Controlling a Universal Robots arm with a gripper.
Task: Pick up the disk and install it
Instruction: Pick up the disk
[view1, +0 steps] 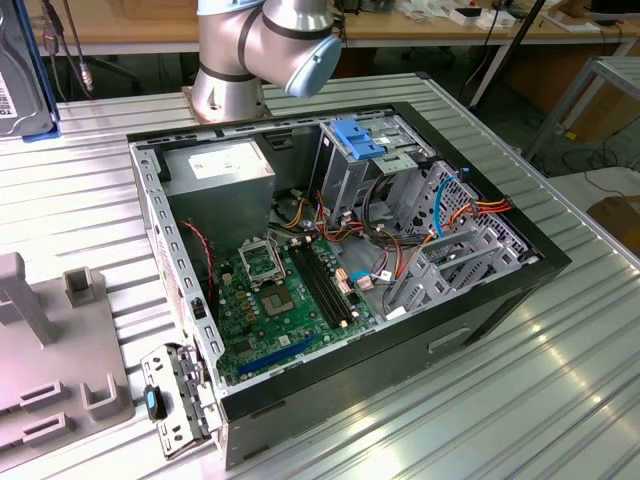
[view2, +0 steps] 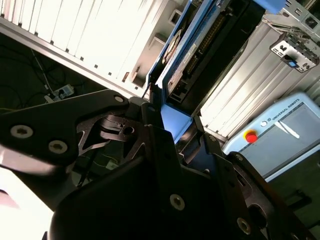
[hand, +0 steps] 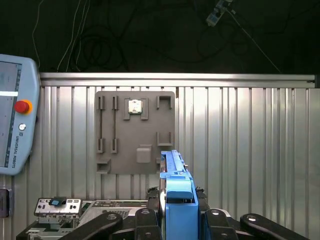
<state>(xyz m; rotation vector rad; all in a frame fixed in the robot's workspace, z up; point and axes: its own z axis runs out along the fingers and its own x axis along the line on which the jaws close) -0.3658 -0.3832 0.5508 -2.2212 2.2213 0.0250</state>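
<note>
You have the disk clamped in the claw, fingers pressed on either side. In the first wrist view it stands edge-on, its blue carrier sticking out past the claw tips. Beyond the claw tips a grey fixture plate lies flat on the ribbed desk. Off to one side of the claw is the teach pendant with its red button. In the exterior view the open computer case sits on the desk.

end effector: clamped on disk | background: teach pendant beside ribbed table
</note>
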